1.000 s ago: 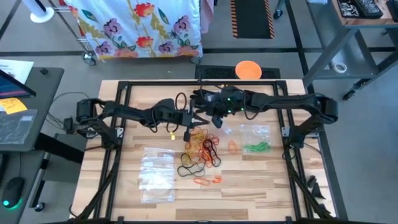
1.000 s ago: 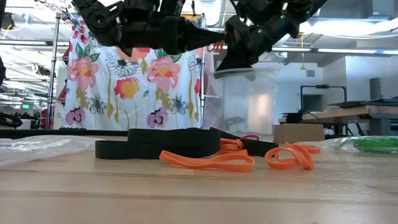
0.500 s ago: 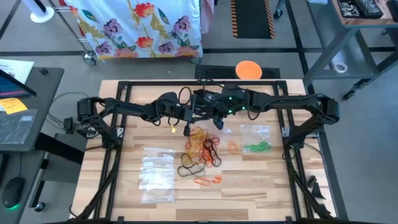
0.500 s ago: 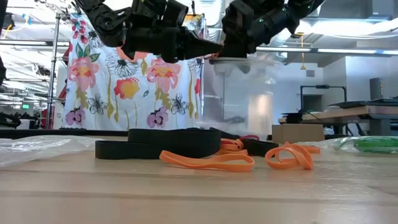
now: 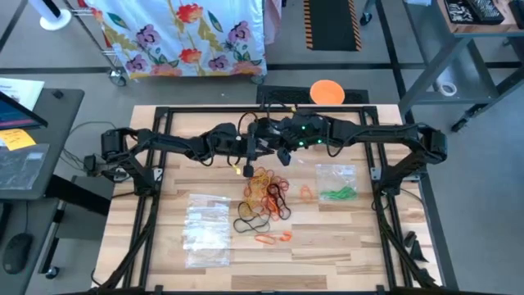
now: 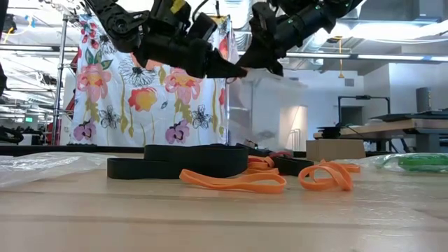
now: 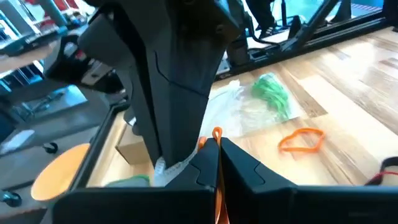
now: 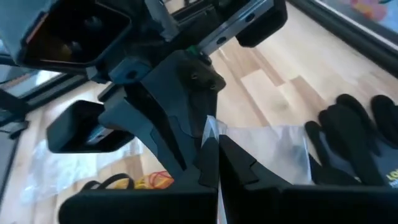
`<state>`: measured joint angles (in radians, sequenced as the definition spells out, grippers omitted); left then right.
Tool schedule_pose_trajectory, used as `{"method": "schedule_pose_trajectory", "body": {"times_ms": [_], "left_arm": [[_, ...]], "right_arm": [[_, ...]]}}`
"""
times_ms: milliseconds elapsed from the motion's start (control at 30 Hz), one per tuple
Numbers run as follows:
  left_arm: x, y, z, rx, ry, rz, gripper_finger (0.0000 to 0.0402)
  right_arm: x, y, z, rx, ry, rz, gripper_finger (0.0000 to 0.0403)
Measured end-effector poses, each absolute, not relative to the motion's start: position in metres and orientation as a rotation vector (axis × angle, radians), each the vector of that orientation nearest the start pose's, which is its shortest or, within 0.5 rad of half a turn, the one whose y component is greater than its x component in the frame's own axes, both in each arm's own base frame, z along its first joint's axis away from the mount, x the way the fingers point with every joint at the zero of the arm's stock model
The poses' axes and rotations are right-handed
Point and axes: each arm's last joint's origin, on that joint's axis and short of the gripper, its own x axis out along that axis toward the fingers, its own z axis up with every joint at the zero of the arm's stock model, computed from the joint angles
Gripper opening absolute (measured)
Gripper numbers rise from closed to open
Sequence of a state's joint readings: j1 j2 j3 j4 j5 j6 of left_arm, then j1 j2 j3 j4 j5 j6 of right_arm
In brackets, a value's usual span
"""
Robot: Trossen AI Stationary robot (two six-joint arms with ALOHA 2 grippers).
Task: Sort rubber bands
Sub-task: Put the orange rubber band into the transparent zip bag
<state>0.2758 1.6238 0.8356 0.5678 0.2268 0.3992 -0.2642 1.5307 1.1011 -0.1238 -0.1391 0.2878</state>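
A: Where are the two grippers sitting?

B: Both are hovering tip to tip above the far middle of the table (image 5: 164, 246). The left gripper (image 6: 234, 72) is clamping an orange rubber band (image 7: 216, 134) between closed fingers. The right gripper (image 6: 262, 66) is pinching the edge of a clear plastic bag (image 8: 273, 152), jaws shut on it (the bag is hanging down below the tips in the low view).

A: And the rubber bands?

B: The mixed pile of rubber bands (image 5: 266, 195) is lying mid-table, just nearer than the grippers: orange, yellow, red and black loops tangled together. A few orange bands (image 6: 234, 180) are lying apart at the near edge. Green ones are sitting inside a bagged green bundle (image 5: 337, 193) to the right. More clear bags (image 5: 206, 229) are lying to the left of the pile.
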Motion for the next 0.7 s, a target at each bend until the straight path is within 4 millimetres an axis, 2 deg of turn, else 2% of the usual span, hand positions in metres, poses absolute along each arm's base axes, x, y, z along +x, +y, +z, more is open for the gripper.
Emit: {"method": "schedule_pose_trajectory", "body": {"times_ms": [167, 267, 400, 533, 700], "left_arm": [[0.329, 0.086, 0.206, 0.31, 0.31, -0.032, 0.0], [0.324, 0.085, 0.208, 0.309, 0.312, 0.011, 0.0], [0.307, 0.085, 0.211, 0.311, 0.295, 0.145, 0.0], [0.286, 0.089, 0.208, 0.258, 0.205, 0.221, 0.0], [0.271, 0.095, 0.196, 0.148, 0.158, 0.157, 0.0]], "right_arm": [[0.326, -0.09, 0.269, 0.345, 0.533, -0.232, 0.0], [0.324, -0.095, 0.27, 0.321, 0.528, -0.247, 0.0], [0.322, -0.1, 0.27, 0.302, 0.526, -0.258, 0.0], [0.323, -0.1, 0.271, 0.26, 0.52, -0.243, 0.0], [0.324, -0.098, 0.272, 0.274, 0.515, -0.184, 0.0]]}}
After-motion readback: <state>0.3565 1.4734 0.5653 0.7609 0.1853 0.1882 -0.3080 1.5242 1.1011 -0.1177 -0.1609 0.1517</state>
